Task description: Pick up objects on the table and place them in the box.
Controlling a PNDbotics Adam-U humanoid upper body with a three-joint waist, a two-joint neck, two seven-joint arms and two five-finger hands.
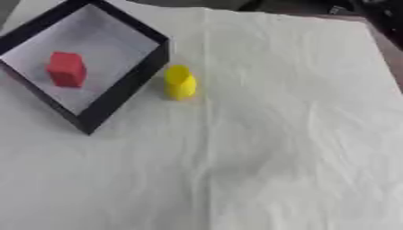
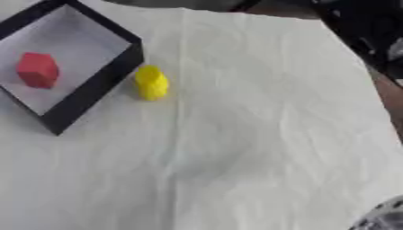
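A black-walled box (image 1: pixel 124 91) with a pale floor sits at the upper left, turned like a diamond. Inside it stands a red block (image 1: pixel 66 68), near its left side. Just outside the box's right wall a yellow cylinder (image 1: pixel 179 82) stands upright on the white cloth, close to the wall; whether it touches I cannot tell. No hand is near either object. In the right eye view a blurred grey and black piece (image 2: pixel 386 216) shows at the lower right corner, perhaps part of my right hand. My left hand shows in neither view.
A creased white cloth (image 1: pixel 275 134) covers the table. A dark blurred shape (image 2: pixel 364 33) lies past the cloth's upper right edge, with brown table edge (image 2: pixel 390 96) beside it.
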